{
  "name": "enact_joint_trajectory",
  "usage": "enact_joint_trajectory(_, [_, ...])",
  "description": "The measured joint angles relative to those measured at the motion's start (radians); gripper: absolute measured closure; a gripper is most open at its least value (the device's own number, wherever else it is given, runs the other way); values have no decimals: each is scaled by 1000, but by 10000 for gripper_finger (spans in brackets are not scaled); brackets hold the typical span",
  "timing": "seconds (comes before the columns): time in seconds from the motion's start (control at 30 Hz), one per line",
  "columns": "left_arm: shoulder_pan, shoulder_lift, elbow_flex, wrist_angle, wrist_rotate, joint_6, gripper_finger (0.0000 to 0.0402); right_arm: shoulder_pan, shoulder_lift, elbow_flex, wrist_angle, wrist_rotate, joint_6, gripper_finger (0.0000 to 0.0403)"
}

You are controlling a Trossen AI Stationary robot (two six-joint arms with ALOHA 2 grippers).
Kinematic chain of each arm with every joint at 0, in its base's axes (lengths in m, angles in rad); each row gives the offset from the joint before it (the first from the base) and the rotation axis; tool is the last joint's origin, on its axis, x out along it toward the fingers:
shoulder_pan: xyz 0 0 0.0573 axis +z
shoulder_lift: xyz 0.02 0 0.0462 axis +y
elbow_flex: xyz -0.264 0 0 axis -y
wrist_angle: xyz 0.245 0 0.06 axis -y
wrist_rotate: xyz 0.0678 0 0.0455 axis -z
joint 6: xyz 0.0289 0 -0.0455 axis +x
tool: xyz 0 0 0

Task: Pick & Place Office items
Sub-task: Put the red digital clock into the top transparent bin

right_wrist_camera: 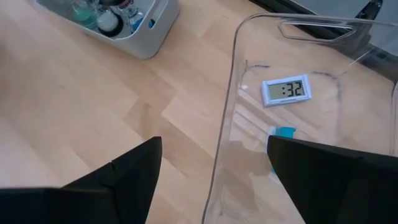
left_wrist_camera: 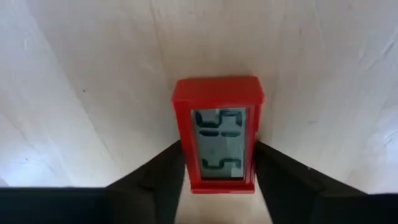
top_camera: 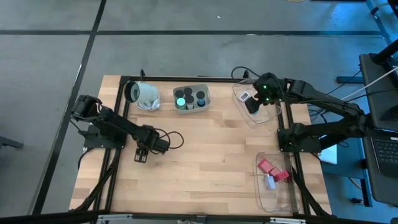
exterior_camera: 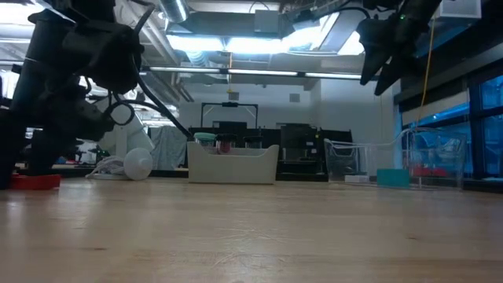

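Note:
A red block with a grey digit display (left_wrist_camera: 217,134) lies face up on the wooden table at the left, also seen low on the table (exterior_camera: 33,181). My left gripper (left_wrist_camera: 219,171) points down over it with a finger on each side, closing on it. My right gripper (top_camera: 252,102) hangs open above the far right clear tray (right_wrist_camera: 249,37). That tray holds a small white display block (right_wrist_camera: 286,90) and a teal piece (right_wrist_camera: 285,132). The right gripper's fingers (right_wrist_camera: 124,177) have nothing between them. My left gripper is about to pinch the red block's two long sides (left_wrist_camera: 186,168) between its two fingers, near one short end. The fingers come from above, pointing steeply down, and lie across the block. The block rests flat on the table, display up.
A grey bin (top_camera: 205,99) with black caps and a green-glowing round one stands at the far middle. A white cup (top_camera: 143,94) lies on its side left of it. A second clear tray (top_camera: 292,199) at the near right holds red blocks (top_camera: 268,167). Bare wood lies between.

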Motion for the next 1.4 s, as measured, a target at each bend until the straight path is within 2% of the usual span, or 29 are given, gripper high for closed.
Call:
enact_joint_trajectory(0.1, [0,0,1,0,3,-22,251,14,0,0,0,0,4,107])
enact_joint_trajectory(0.23, [0,3,23,-2,1,-74,252,32,0,0,0,-23,7,107])
enact_joint_trajectory(0.43, [-17,-37,120,62,5,-102,252,76,0,0,0,-56,-3,107])
enact_joint_trajectory(0.57, [-24,-92,195,187,6,-132,252,123,0,0,6,-87,-23,107])
enact_joint_trajectory(0.77, [-44,-172,220,615,26,-124,252,282,0,0,86,-108,-103,107])
enact_joint_trajectory(0.97, [-68,-169,220,1001,64,-46,252,493,0,0,249,-108,-227,107])
enact_joint_trajectory(1.23, [-85,-101,219,1278,97,101,252,741,15,0,571,-112,-470,107])
enact_joint_trajectory(1.4, [-68,-36,219,1446,136,202,252,821,85,0,764,-179,-559,107])
